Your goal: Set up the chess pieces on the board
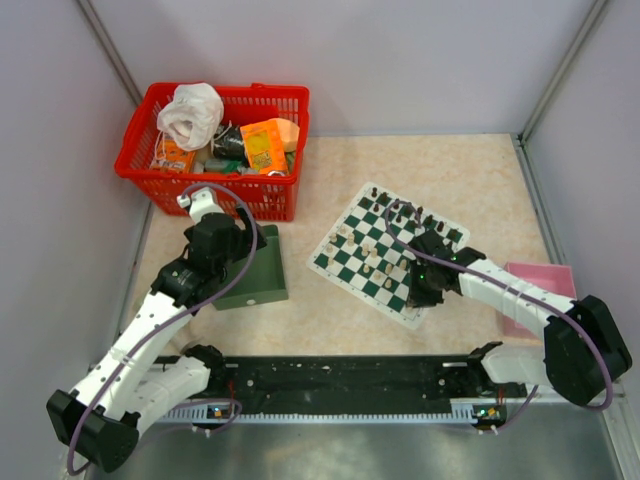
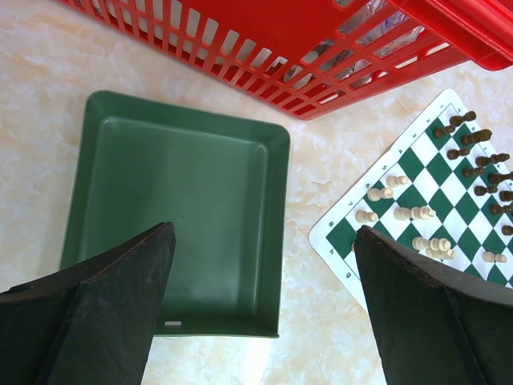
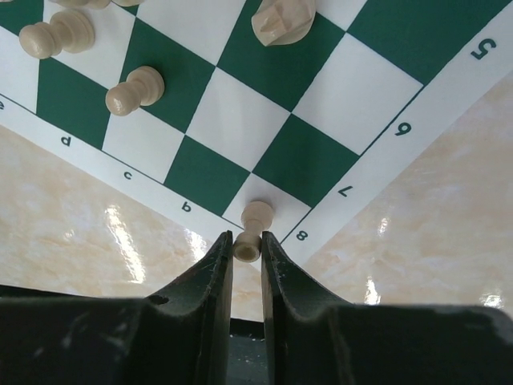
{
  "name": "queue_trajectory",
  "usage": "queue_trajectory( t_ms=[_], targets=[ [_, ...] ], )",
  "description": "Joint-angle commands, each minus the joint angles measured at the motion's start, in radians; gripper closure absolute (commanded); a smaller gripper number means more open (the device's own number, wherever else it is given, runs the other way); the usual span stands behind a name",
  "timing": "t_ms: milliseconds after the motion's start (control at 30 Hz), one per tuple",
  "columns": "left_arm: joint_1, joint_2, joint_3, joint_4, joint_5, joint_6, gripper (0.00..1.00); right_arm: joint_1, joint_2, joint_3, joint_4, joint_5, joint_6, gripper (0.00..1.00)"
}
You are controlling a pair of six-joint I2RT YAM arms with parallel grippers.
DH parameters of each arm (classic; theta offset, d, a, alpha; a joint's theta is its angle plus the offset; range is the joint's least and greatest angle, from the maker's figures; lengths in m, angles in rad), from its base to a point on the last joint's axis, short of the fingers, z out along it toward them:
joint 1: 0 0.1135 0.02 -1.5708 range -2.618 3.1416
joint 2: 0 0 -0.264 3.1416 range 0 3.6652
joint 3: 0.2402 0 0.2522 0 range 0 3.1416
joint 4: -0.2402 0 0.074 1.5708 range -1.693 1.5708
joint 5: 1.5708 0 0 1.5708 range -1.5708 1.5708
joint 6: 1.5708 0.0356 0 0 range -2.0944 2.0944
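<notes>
The board (image 1: 330, 268) lies tilted right of centre, with black chess pieces (image 1: 425, 222) along its far side and cream-white ones (image 1: 365, 255) spread over the middle. My right gripper (image 1: 416, 287) hovers over the board's near corner. In the right wrist view this gripper (image 3: 247, 242) is shut on a small cream-white piece (image 3: 257, 214), whose far end hangs over the white corner square by the "8" mark on the board (image 3: 321, 88). Other cream pieces (image 3: 133, 89) stand nearby. My left gripper (image 2: 264, 233) is open with nothing in it, above the green tray (image 2: 184, 200).
A red basket (image 1: 215, 190) of odds and ends stands at the back left, right behind the green tray (image 1: 258, 278). A pink flat object (image 1: 545, 282) lies at the right, under the right arm. A black rail (image 1: 340, 385) runs along the near edge.
</notes>
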Motion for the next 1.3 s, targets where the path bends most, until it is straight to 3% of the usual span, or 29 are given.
queue_trajectory(
  t_ms=[0,267,367,667,833,967,1267],
  targets=[
    [0.004,-0.024,0.009,0.021,-0.01,0.002,0.01,0.014,0.006,-0.014,0.015,0.022,0.019,0.82],
    [0.004,-0.025,-0.004,0.024,-0.01,-0.003,0.01,0.014,0.0,-0.012,0.02,0.013,0.014,0.74],
    [0.004,-0.025,-0.002,0.021,-0.008,-0.005,0.01,0.014,-0.01,0.02,0.0,0.025,0.006,0.64],
    [0.003,-0.036,-0.001,0.018,-0.016,0.003,0.01,-0.007,-0.069,0.198,-0.112,0.223,-0.038,0.48],
    [0.003,-0.039,-0.002,0.019,-0.01,0.003,0.01,-0.147,-0.053,0.203,-0.072,0.237,-0.079,0.48],
    [0.004,-0.042,-0.005,0.036,-0.007,0.015,0.01,-0.293,-0.019,0.166,0.037,0.113,-0.099,0.5],
    [0.006,-0.035,0.007,0.036,-0.005,0.025,0.01,-0.382,0.203,0.222,0.155,0.125,-0.179,0.55]
  ],
)
